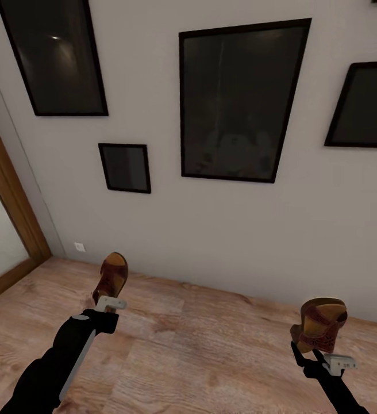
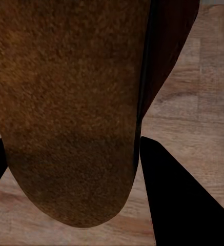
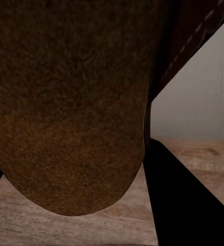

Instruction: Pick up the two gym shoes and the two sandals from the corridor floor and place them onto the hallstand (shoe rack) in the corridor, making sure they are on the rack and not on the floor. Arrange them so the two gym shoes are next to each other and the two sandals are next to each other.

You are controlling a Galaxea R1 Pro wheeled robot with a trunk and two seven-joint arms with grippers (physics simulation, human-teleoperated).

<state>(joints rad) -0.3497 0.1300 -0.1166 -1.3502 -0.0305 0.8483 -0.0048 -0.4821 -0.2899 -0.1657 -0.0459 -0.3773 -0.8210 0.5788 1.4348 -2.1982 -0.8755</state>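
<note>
Left gripper (image 1: 107, 303) holds one sandal (image 1: 111, 277) up at the left, right gripper (image 1: 322, 357) holds the other sandal (image 1: 322, 332) at the right, well apart, both above the floor (image 1: 194, 351). Wall (image 1: 211, 230) behind, frames (image 1: 240, 100) on it, doorway (image 1: 2, 230) far left.

A home corridor: light wood-grain plank floor (image 1: 200, 351) meets a plain pale wall (image 1: 223, 241) hung with several dark, black-framed pictures (image 1: 243, 100). A wooden door frame (image 1: 7, 190) stands at the left edge, with a small white wall socket (image 1: 81, 247) just above the floor near it.
</note>
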